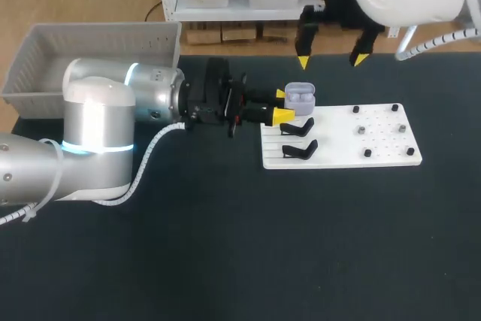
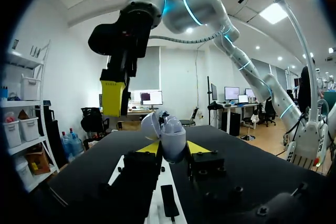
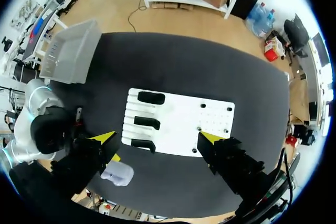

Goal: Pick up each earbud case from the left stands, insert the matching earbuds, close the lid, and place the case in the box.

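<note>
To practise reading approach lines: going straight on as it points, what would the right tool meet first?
Probably the white board, its bare middle between the black stands and the pegs; the right tool hangs open above it, depth unclear.

Head and right wrist look down, left wrist level; all share the white board.

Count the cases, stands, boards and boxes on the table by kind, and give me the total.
earbud case: 1
black stands: 3
white board: 1
grey box: 1
Total: 6
</note>
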### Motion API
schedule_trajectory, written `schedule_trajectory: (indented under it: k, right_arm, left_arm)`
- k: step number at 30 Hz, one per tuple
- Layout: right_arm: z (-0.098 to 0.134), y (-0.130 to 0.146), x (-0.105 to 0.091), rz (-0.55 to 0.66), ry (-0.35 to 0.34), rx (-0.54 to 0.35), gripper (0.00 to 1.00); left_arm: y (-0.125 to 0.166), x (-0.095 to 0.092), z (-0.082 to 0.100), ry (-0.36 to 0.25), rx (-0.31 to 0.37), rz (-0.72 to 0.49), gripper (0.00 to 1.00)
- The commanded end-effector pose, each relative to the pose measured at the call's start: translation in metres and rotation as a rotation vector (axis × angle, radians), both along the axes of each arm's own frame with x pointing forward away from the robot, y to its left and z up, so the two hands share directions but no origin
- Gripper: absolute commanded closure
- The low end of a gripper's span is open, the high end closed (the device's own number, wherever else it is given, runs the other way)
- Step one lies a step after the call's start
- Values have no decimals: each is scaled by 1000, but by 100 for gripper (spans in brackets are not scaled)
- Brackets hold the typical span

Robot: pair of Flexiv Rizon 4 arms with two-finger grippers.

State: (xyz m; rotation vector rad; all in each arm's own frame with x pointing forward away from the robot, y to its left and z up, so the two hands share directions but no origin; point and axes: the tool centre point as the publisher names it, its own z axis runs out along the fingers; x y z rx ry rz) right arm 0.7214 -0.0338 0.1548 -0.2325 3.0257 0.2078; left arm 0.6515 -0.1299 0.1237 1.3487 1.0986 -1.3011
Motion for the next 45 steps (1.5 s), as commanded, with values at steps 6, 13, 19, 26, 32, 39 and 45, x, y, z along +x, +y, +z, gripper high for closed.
schedule_trajectory:
  k: [6, 13, 19, 26, 32, 39, 45]
  right_arm:
    - [-8, 0, -9, 53, 56, -14, 0]
    - [-7, 5, -29, 118, 93, -15, 0]
    - [0, 9, -42, 171, 125, 3, 0]
    - [27, -4, -38, 96, -71, -36, 0]
    - [79, -24, -54, 92, -255, -41, 0]
    - [113, -49, -88, 85, -370, 7, 0]
    - [113, -49, -88, 85, -370, 7, 0]
  left_arm:
    - [0, -1, -1, -2, -2, 3, 100]
    - [0, -1, -1, -2, -2, 3, 100]
    - [0, -1, -1, -2, -2, 3, 100]
    - [0, -1, -1, -2, -2, 3, 100]
    - [0, -1, -1, -2, -2, 3, 100]
    - [39, -5, 22, -6, 0, 86, 100]
    - [83, -4, 51, -49, 19, 220, 100]
